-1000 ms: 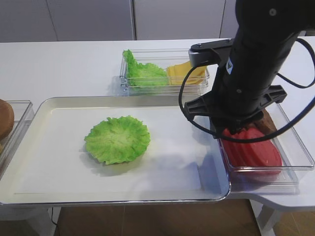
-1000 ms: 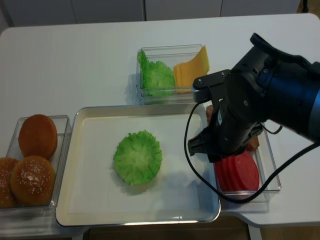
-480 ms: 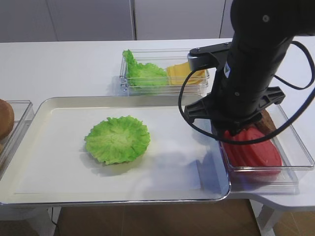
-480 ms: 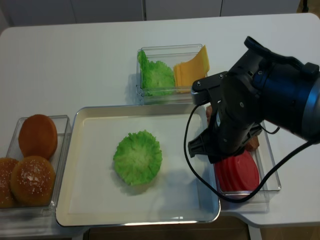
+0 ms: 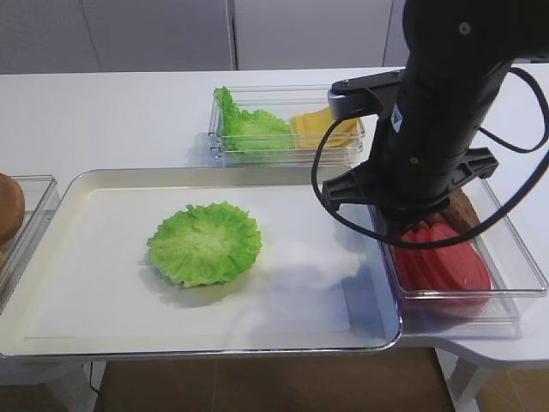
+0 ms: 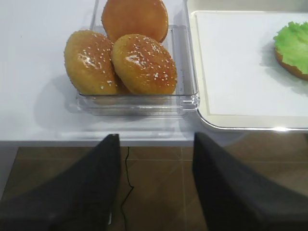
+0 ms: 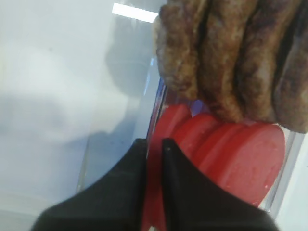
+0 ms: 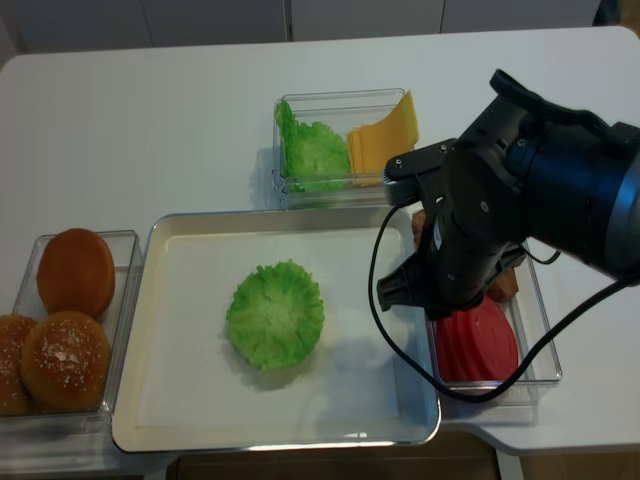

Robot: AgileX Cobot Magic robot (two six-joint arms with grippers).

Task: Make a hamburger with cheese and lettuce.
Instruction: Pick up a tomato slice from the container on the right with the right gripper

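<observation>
At bin's left wall | right gripper (image 7: 154, 159) pinching tomato slice (image 7: 155, 159) edge | left gripper (image 6: 154, 192) spread

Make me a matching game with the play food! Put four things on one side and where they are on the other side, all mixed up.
Things:
1. lettuce
2. cheese
3. buns
4. tomato slice

Places:
A. pinched by the right end effector
B. clear box left of the tray
C. far box, beside a bunch of green leaves
D. middle of the tray

Pairs: 1-D, 2-C, 3-B, 4-A
</observation>
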